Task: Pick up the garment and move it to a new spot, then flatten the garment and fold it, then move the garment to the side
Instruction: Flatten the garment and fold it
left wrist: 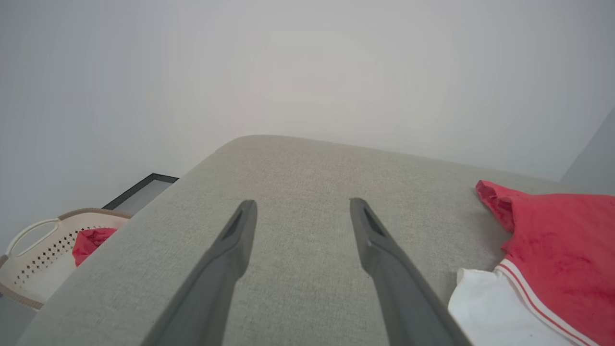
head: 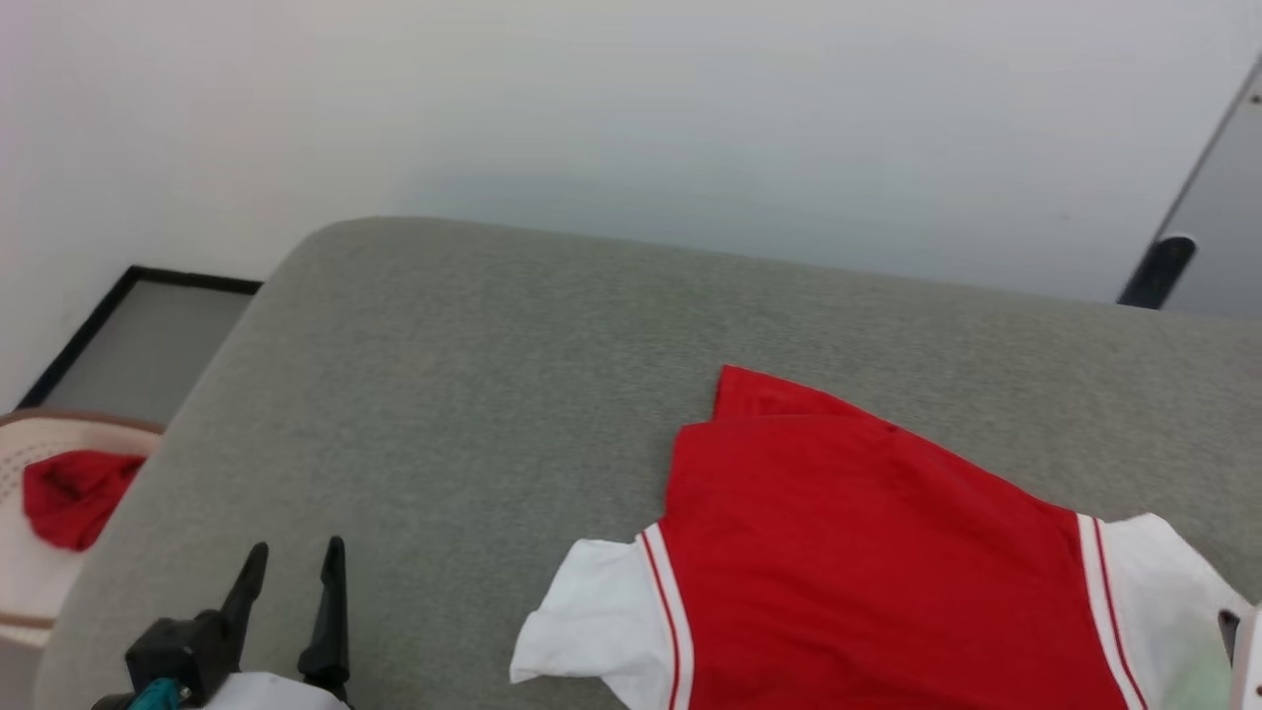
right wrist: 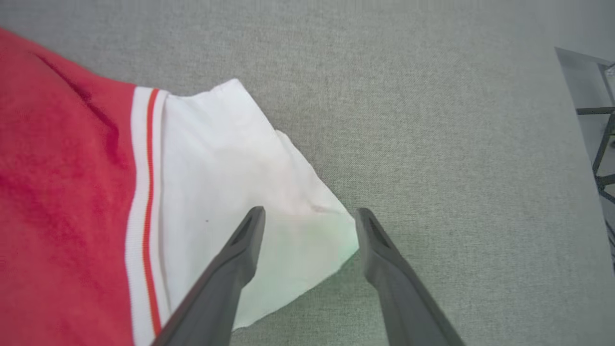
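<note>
Head view: I look down on a grey upholstered cushion [head: 473,394] against a pale wall. The garment [head: 868,552], a bright red shirt with white sleeves and thin red-and-white trim at the sleeve seams, lies spread on the cushion toward 4 o'clock, with one sleeve pointing to 7 o'clock and the other to 3 o'clock.

My left gripper [head: 296,544] sits at 7 o'clock. Its two dark fingers are spread wide and hold nothing. It is well apart from the shirt.

Left wrist view: those fingers of the left gripper [left wrist: 301,203] hover above bare cushion, and the shirt [left wrist: 552,259] lies at 4 o'clock.

Right wrist view: my right gripper [right wrist: 310,211] has its fingers parted over the outer corner of a white sleeve [right wrist: 230,168]. The cloth lies slack on the cushion, and nothing is pinched.

At 8 o'clock in the head view, beside the cushion, a beige perforated basket [head: 20,552] holds a plain red cloth [head: 69,493].
</note>
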Available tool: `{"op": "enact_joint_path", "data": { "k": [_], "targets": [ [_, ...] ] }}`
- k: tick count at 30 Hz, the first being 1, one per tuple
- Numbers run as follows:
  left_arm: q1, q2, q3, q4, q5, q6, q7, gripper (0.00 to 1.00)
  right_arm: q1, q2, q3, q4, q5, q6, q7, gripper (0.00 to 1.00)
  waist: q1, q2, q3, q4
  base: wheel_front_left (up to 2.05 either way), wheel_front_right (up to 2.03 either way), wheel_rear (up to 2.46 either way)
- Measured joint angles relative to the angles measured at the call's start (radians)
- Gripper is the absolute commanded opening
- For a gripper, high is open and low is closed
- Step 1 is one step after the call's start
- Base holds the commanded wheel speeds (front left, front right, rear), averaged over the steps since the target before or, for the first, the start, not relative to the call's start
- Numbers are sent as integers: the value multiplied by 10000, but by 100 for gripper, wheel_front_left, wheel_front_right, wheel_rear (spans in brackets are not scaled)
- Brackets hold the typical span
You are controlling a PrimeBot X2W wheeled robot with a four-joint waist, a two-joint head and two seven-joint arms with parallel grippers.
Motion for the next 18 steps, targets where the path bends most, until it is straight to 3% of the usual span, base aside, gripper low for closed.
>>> {"op": "enact_joint_path", "data": {
  "k": [5,12,18],
  "targets": [
    [-14,163,-6,-232,-92,-65,336,100,-27,42,165,-807,79,0,-272,100,0,0,28,-505,0,0,0],
    [-27,397,17,-859,-660,-293,1335,100,81,464,506,-2345,159,0,-1482,100,0,0,127,-1195,0,0,0],
    [-50,593,-36,-1402,-1649,-460,3400,100,336,1011,809,-3081,169,0,-2054,100,0,0,324,-1716,0,0,0]
  ]
}}
